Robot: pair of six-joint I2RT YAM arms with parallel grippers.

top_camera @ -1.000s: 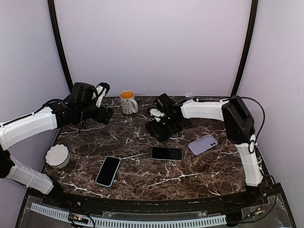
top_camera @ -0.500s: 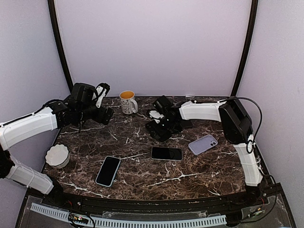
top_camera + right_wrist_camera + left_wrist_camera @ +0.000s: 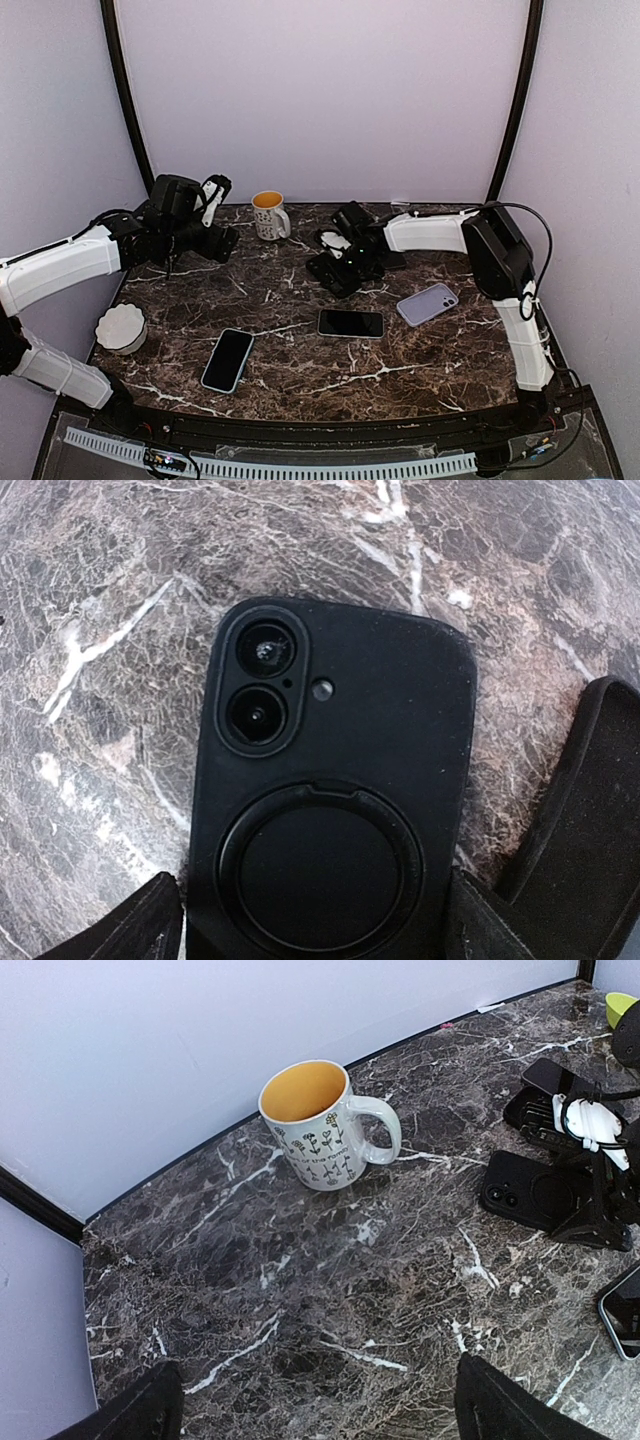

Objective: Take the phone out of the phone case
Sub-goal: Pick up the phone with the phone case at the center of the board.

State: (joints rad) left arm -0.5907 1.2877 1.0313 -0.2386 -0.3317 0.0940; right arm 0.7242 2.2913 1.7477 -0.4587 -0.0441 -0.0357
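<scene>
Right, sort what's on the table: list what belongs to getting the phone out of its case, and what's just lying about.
Job in hand:
- black cased phone, camera side up
- right gripper, fingers either side of it

Lying about:
- mug
- lavender phone case, open side up
- black phone, screen up
- blue-edged phone
- white scalloped round object
</scene>
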